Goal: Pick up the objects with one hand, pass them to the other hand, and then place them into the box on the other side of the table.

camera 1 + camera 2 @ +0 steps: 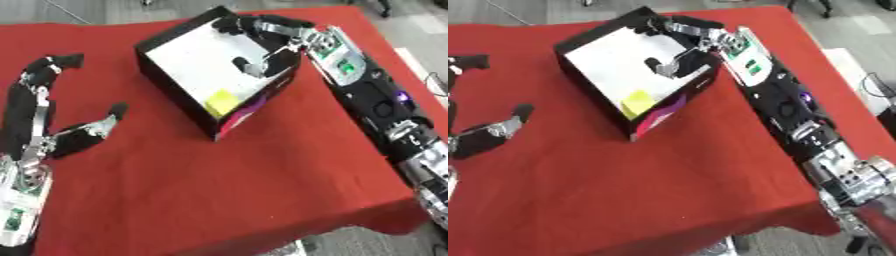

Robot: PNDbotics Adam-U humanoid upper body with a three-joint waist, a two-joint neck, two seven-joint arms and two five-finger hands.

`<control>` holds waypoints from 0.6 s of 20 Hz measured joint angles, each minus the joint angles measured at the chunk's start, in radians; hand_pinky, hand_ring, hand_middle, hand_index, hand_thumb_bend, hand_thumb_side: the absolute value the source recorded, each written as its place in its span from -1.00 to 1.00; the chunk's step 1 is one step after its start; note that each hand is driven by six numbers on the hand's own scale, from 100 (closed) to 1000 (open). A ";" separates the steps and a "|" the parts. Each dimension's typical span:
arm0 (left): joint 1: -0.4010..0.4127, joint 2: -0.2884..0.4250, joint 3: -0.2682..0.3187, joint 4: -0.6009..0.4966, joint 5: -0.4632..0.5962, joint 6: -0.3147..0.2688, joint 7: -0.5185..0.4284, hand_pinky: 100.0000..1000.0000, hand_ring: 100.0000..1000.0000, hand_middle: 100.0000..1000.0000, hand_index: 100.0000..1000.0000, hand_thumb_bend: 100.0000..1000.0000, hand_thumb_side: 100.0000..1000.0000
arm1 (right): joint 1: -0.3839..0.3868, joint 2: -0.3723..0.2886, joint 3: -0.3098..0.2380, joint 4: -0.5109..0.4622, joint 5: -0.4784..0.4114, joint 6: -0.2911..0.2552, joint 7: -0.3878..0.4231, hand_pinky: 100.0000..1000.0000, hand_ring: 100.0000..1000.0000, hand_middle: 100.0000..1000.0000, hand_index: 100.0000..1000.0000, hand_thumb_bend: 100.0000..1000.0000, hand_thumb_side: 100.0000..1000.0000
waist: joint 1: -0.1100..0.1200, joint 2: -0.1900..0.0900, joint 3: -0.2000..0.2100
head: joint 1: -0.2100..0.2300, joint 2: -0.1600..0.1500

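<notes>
Over the box on the robot's right side, the right hand hangs with fingers relaxed, holding nothing. A yellow block lies inside, at the near corner below that hand. The left hand rests open, well apart.

Black open-topped box with pale floor — set askew on red cloth — holding a small yellow block in its near corner.
</notes>
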 measured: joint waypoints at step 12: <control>0.004 0.014 0.000 -0.012 0.005 0.008 0.002 0.57 0.42 0.19 0.58 -0.03 -0.10 | -0.001 -0.002 0.000 -0.124 -0.194 0.116 -0.018 1.00 1.00 1.00 1.00 -1.00 -0.31 | 0.010 -0.015 0.015 | 0.050 0.000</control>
